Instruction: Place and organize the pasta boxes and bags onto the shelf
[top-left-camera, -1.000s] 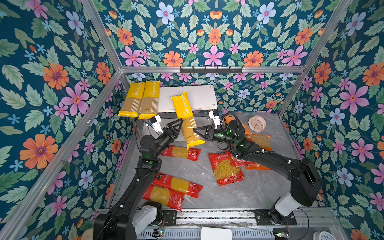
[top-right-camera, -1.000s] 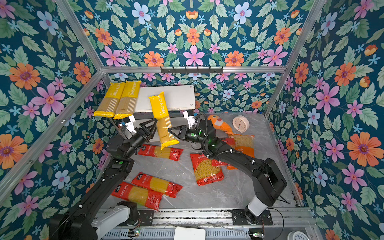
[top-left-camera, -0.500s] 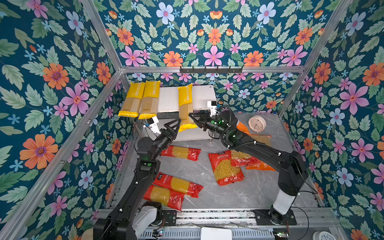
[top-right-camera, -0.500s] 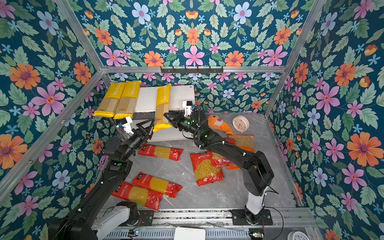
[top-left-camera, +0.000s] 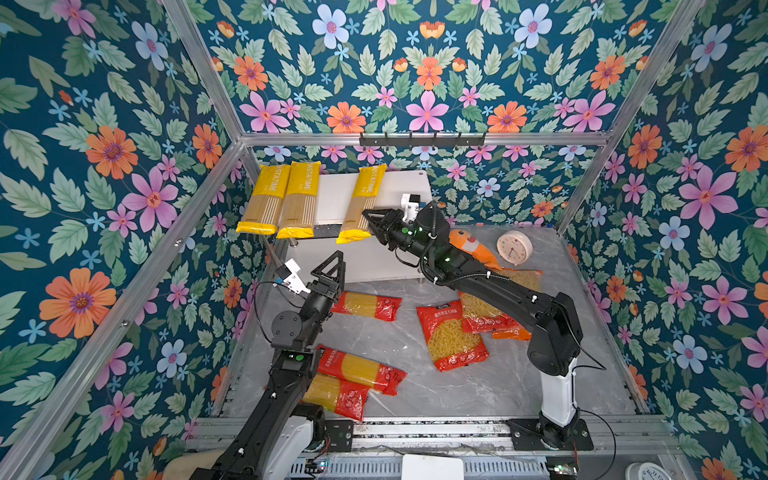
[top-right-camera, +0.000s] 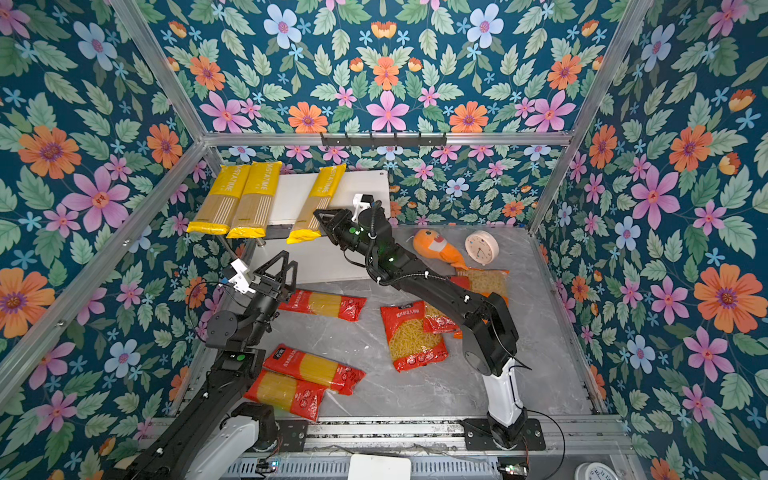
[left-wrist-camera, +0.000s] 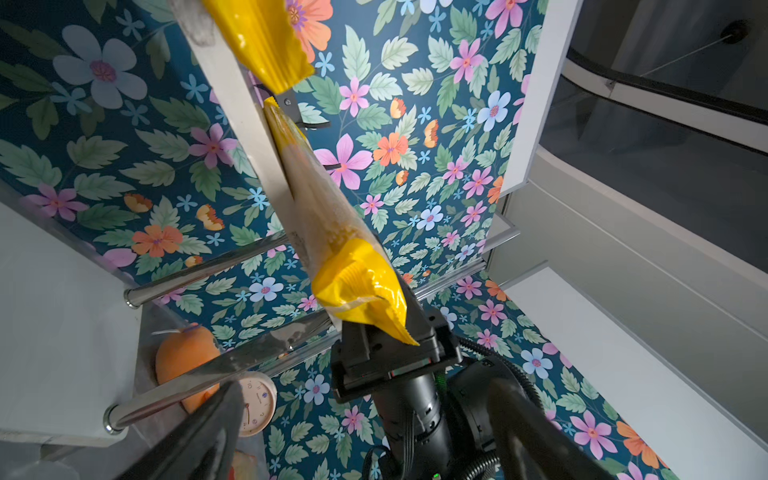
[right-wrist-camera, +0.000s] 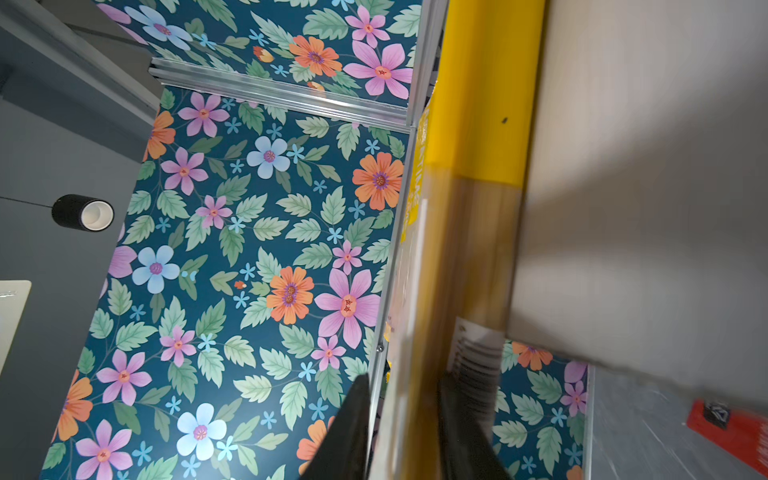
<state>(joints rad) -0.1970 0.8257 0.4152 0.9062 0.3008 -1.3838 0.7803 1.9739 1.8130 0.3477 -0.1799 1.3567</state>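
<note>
We count three yellow packs (top-left-camera: 300, 199) on the shelf (top-left-camera: 332, 199) upper centre, six more below. Left gripper (top-right-camera: 286, 264) gapes empty; right gripper (top-left-camera: 368, 216) straddles one, hold unclear.

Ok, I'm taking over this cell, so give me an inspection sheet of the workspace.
Surface: grey marble-look tabletop, no spills seen.
Job's things: three long yellow spaghetti packs on the top board of the white two-tier shelf, overhanging its front; three long red spaghetti packs, two wide red pasta bags and one orange bag down on the tabletop.
Clutter: orange plush fish, round cream clock.
Pincers: left pincer open, empty; right pincer straddles the rightmost yellow pack at its near end, grip unclear.
Cables: black cable loops beside left wrist; no snag seen.
Surroundings: floral walls, aluminium frame, black hook rail.
</note>
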